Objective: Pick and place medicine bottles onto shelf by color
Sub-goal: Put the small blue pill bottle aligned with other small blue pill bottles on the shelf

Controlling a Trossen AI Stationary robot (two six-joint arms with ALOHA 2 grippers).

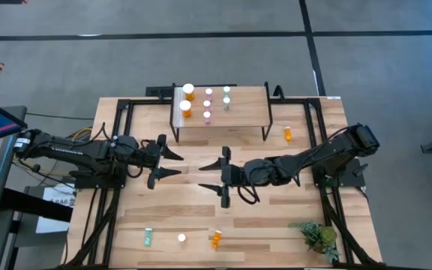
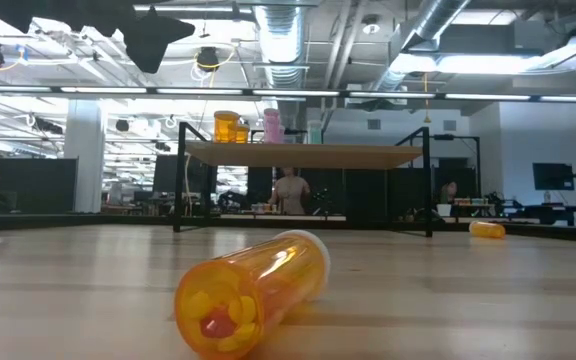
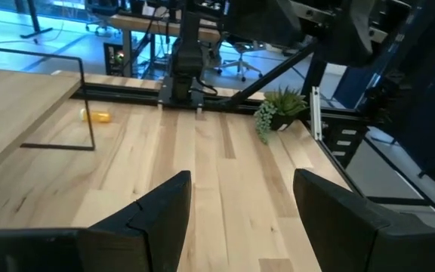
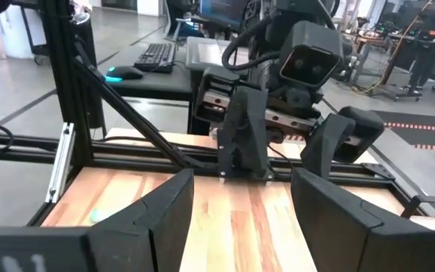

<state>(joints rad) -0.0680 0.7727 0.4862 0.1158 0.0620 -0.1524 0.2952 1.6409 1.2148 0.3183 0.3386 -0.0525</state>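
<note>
Medicine bottles are split between the shelf (image 1: 223, 112) and the tabletop (image 1: 276, 217), so you have two groups to keep track of. On the shelf, at the far middle of the table, two wide orange bottles (image 1: 187, 100) with big white lids stand at its left end, three pink bottles (image 1: 208, 103) stand just right of them, and two teal bottles (image 1: 226, 98) stand right of the pink ones. Off the shelf, one orange bottle (image 1: 288, 133) lies on the table just right of the shelf's right legs. Along the near edge you have a teal bottle (image 1: 148, 238) lying at the left, a white-capped bottle (image 1: 181, 238) standing beside it, and another orange bottle (image 1: 216, 239) on its side to the right, well left of the small green plant (image 1: 318, 236). Your left gripper (image 1: 172, 164) hangs over the table's left middle with its fingers spread and nothing between them. Your right gripper (image 1: 210, 176) faces it from the middle of the table, fingers likewise spread and empty.
</note>
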